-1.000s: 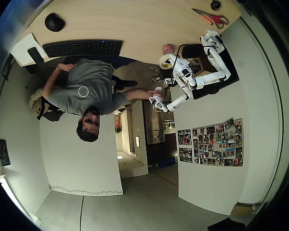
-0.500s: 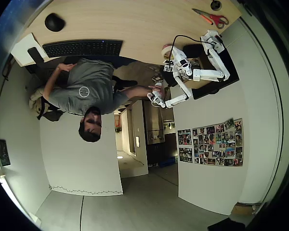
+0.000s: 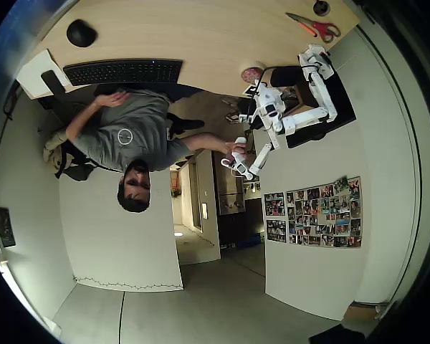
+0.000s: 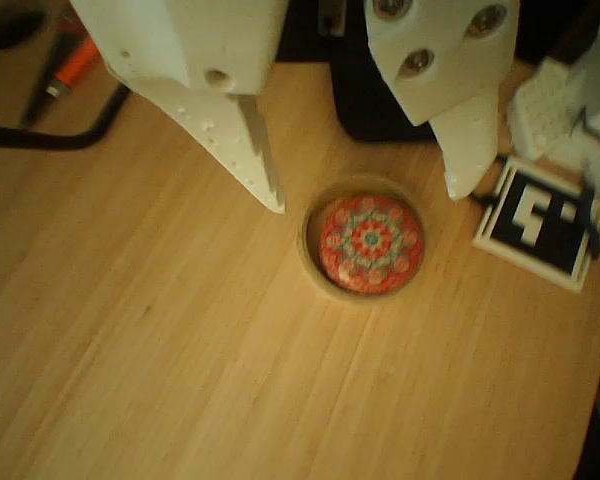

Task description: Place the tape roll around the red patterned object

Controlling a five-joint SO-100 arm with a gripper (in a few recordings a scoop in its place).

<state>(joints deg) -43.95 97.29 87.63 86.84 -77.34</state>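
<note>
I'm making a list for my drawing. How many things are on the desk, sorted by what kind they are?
Tape roll: 1
Red patterned object, sitting inside the roll: 1
Scissors: 1
Computer mouse: 1
Keyboard: 1
Black round knob: 1
Black-and-white marker tag: 1
Orange pen-like tool: 1
Total: at least 8

Cut off by the wrist view's top edge: upper part of the white two-finger hand [image 4: 365, 200]. Fully in frame at 3 o'clock: black-and-white square marker card [image 4: 536, 222]. Too small overhead to separate: pale cream tape ring [image 3: 251, 74] from red patterned dome [image 3: 252, 74].
</note>
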